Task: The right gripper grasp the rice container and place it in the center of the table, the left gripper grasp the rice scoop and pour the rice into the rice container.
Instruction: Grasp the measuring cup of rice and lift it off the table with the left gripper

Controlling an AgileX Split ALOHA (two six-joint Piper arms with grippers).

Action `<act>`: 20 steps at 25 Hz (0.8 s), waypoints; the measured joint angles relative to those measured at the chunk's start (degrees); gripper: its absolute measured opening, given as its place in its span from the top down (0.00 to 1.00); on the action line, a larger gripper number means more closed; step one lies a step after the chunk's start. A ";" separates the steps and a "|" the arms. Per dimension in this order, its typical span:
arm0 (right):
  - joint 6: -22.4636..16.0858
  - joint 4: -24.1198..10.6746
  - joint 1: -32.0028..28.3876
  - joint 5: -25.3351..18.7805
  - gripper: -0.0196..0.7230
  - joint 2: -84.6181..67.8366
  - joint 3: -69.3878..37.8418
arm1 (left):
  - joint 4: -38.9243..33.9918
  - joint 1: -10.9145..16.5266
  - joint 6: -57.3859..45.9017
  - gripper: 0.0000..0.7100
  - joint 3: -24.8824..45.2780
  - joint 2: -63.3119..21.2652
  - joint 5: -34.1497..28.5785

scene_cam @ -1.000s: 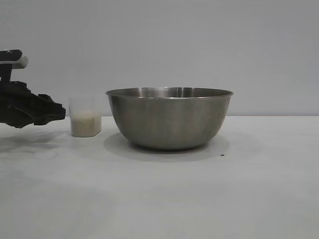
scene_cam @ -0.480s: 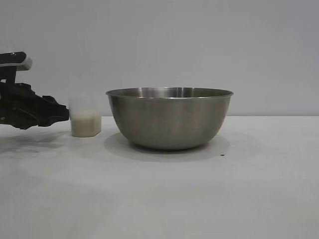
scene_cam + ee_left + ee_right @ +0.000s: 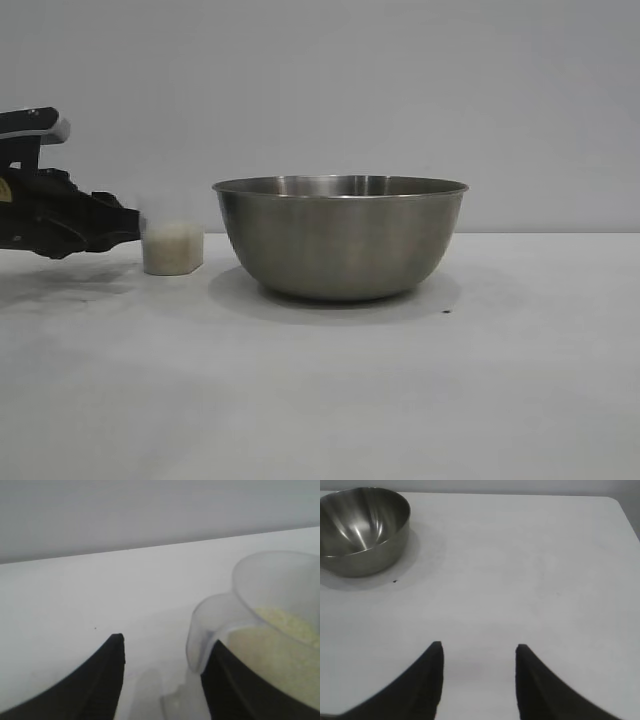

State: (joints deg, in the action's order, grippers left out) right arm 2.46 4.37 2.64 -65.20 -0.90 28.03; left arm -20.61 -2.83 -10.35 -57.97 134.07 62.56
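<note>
Left end effector point(image 3: 128, 226) open, scoop handle point(image 3: 207, 630) between fingers, ungripped; rice container point(image 3: 340, 238) beside scoop; right end effector point(image 3: 477, 667) open, empty.

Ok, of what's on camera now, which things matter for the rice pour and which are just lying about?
In the job:
- rice container, standing mid-table
- rice scoop left of it, holding the rice
- left gripper, open at the scoop's handle
- right gripper, open over bare table

Lying about:
- only a small dark speck by the container
</note>
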 joint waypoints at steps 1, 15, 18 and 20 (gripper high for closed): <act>0.00 0.00 0.00 0.00 0.61 0.00 0.00 | 0.00 0.00 -0.13 0.58 -0.10 0.00 0.40; 0.00 0.00 0.00 0.00 0.61 0.00 0.00 | -0.10 0.00 -0.92 0.58 -0.25 0.00 2.22; 0.00 0.00 0.00 0.00 0.61 0.00 0.00 | -0.10 0.00 -1.04 0.58 -0.25 0.00 2.34; 0.00 0.00 0.00 0.00 0.61 0.00 0.00 | -0.10 0.00 -1.04 0.58 -0.25 0.00 2.33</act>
State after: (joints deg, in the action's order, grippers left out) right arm 2.46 4.37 2.64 -65.20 -0.90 28.03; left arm -20.71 -2.83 -11.40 -58.23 134.07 64.89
